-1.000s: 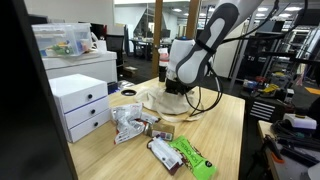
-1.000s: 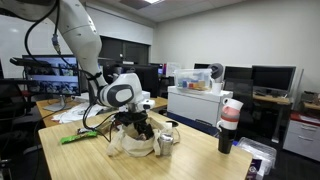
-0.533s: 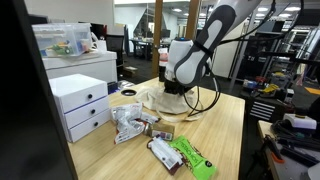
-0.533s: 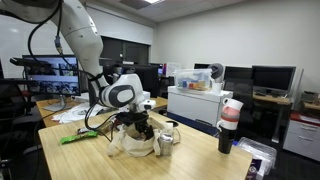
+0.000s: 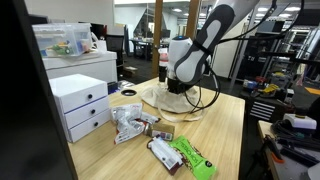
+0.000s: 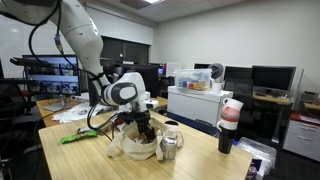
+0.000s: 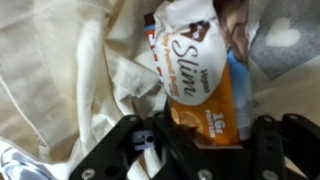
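My gripper (image 7: 205,135) reaches down into a cream cloth bag (image 7: 70,70) on the wooden table. An orange and white snack bar (image 7: 195,80) lies lengthwise between its black fingers, with a blue wrapper (image 7: 238,80) along its right edge. The fingers stand close to the bar's two sides; whether they press on it is unclear. In both exterior views the gripper (image 5: 177,92) (image 6: 140,128) is low over the crumpled bag (image 5: 150,98) (image 6: 125,148), its tips hidden by cloth. A silvery can stands beside the bag.
A white drawer unit (image 5: 80,105) stands beside the bag. Snack packets (image 5: 130,122) and a green packet (image 5: 190,158) lie near the table's front. A stack of white, red and black cups (image 6: 230,125) stands at a table corner, with a white cabinet (image 6: 195,103) behind it.
The gripper has settled a little lower into the bag and its fingers have drawn closer together. The bag's cloth and the silvery can have shifted slightly.
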Controlling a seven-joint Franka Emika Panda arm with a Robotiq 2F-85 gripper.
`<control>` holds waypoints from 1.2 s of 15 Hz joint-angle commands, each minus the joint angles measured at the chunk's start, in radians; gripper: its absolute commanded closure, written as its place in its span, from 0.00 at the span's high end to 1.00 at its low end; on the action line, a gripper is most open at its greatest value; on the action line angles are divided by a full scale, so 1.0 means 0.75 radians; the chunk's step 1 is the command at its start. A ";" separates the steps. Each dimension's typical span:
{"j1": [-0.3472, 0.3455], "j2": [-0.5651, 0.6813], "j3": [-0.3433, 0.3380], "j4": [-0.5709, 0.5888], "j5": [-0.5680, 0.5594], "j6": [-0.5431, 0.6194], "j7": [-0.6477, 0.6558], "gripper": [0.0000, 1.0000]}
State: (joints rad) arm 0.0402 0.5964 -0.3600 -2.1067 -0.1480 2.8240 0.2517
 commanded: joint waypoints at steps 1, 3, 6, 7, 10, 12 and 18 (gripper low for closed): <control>0.087 -0.036 -0.101 -0.017 -0.042 -0.095 0.108 0.13; 0.118 -0.055 -0.138 -0.020 -0.054 -0.137 0.150 0.10; 0.130 -0.075 -0.149 -0.018 -0.053 -0.172 0.177 0.08; 0.131 -0.088 -0.149 -0.022 -0.057 -0.177 0.181 0.07; 0.135 -0.120 -0.155 -0.027 -0.074 -0.199 0.200 0.07; 0.140 -0.145 -0.163 -0.032 -0.104 -0.220 0.220 0.07; 0.119 -0.257 -0.149 -0.053 -0.183 -0.300 0.242 0.07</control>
State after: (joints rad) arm 0.1340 0.4874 -0.4750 -2.1068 -0.2328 2.6437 0.4005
